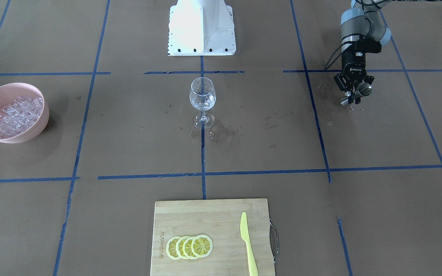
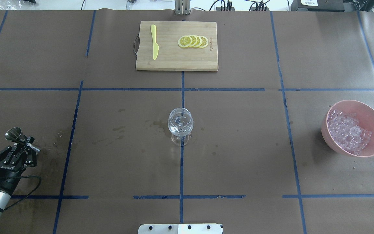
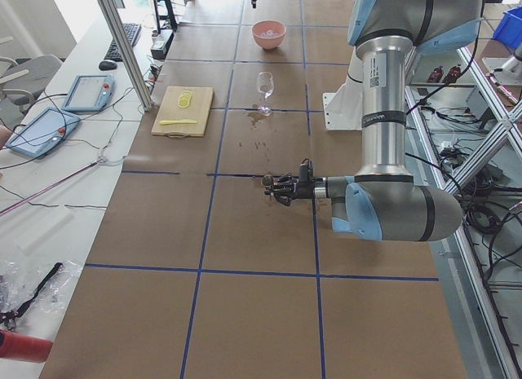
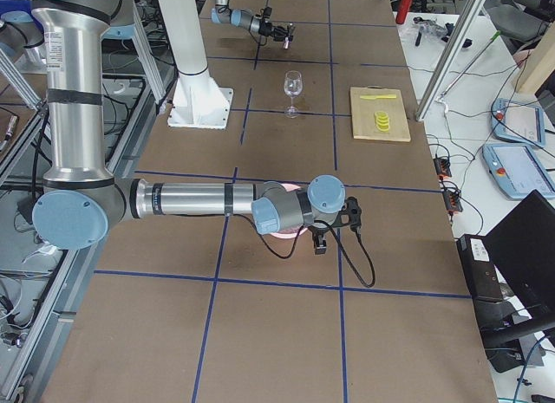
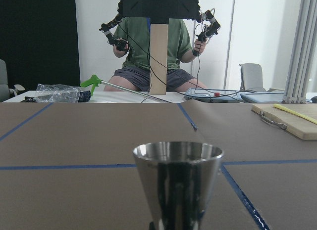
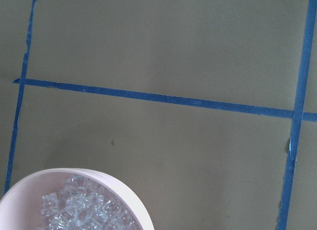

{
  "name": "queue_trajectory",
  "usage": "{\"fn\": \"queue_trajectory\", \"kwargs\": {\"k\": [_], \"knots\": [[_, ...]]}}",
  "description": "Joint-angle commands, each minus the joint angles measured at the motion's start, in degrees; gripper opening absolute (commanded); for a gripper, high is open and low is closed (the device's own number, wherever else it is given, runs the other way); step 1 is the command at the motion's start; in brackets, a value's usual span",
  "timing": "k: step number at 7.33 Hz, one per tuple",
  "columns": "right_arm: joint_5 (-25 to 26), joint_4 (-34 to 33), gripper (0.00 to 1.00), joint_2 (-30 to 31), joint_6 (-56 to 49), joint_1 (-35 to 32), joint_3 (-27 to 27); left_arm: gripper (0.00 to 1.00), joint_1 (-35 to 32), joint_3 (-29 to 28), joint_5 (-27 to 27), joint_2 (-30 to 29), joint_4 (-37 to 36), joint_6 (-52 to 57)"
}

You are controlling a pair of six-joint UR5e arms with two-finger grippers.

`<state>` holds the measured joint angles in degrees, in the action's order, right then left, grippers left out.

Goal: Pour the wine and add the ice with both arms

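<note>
At right side of bench [image 2: 239, 146], ice [image 2: 347, 131] heaped in pink bowl [image 2: 373, 118], well apart from 1 glass [image 2: 180, 122] at centre. Over that bowl, right end effector [image 4: 319, 240], wide open. Near left edge, left end effector [image 2: 24, 143] clamped on upright steel jigger [image 2: 13, 134]. Beyond glass, board [image 2: 174, 58] with 4 lemon slices [image 2: 193, 41] and yellow knife [image 2: 154, 42].
</note>
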<state>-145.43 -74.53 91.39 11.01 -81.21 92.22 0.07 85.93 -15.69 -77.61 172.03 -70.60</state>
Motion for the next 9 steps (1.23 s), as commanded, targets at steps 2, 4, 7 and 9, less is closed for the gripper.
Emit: {"fn": "queue_trajectory", "kwargs": {"k": [2, 4, 7, 9], "knots": [[-0.1, 0.0, 1.00, 0.0, 0.1, 0.0, 0.3, 0.38, 0.7, -0.2, 0.0, 0.0, -0.1, -0.1], [-0.9, 0.0, 1.00, 0.2, 0.2, 0.0, 0.9, 0.41, 1.0, -0.2, -0.1, 0.0, 0.0, -0.1], [-1.4, 0.0, 1.00, 0.5, 0.7, 0.0, 1.7, 0.91, 1.1, -0.2, -0.4, 0.1, -0.2, 0.6], [-1.4, 0.0, 1.00, 0.8, 1.5, 0.0, 2.5, 1.00, 1.0, -0.2, -4.3, 0.9, 0.1, 0.8]]}}
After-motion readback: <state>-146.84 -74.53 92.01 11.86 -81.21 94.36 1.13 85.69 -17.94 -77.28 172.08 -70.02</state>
